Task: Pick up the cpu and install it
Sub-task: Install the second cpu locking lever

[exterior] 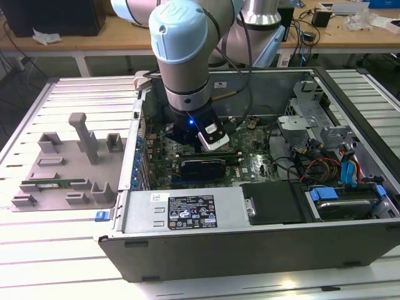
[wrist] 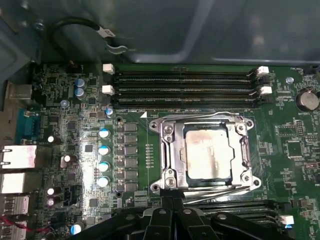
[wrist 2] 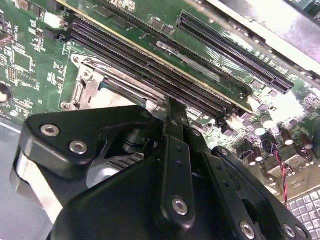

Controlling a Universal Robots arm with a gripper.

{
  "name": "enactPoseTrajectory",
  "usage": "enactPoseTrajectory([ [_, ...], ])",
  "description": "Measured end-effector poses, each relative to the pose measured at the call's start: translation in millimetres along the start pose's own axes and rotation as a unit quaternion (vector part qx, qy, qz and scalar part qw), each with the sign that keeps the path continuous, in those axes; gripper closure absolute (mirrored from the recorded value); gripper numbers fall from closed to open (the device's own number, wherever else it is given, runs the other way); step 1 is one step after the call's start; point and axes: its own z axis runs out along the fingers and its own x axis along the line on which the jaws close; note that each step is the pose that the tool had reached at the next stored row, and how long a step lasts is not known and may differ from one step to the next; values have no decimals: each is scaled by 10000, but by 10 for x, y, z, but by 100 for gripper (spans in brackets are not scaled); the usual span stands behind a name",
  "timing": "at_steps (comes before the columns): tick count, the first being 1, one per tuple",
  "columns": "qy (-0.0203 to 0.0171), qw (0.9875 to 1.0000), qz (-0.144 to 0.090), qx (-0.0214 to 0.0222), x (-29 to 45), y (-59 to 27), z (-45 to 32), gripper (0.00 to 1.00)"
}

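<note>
The cpu (wrist: 207, 152), a square chip with a silver top, lies flat inside the metal-framed socket (wrist: 167, 150) on the green motherboard in the first wrist view. My gripper (wrist: 172, 200) hovers just beside the socket's edge with its black fingers pressed together and nothing between them. In the second wrist view the gripper (wrist 2: 172, 107) hangs over the socket (wrist 2: 92, 85) and hides most of it. In the exterior view the arm's wrist (exterior: 187, 69) reaches down into the open computer case (exterior: 262, 250).
Rows of black memory slots (wrist: 185, 85) run along one side of the socket, with capacitors (wrist: 103, 150) on another. A grey fixture (exterior: 69, 162) holding a green memory stick (exterior: 53, 183) lies on the exterior view's left. Cables and drive bays (exterior: 337, 181) crowd the case's right.
</note>
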Motion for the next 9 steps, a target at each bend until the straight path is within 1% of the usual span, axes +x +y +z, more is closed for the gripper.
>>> enactPoseTrajectory([
  [2,0,10000,1,-9,15,-9,2,89],
  [4,1,10000,3,-43,27,-15,17,89],
  [6,3,9999,9,-100,38,-19,30,89],
  [7,4,9999,15,-147,44,-21,38,89],
  [9,4,9998,19,-192,51,-24,51,89],
])
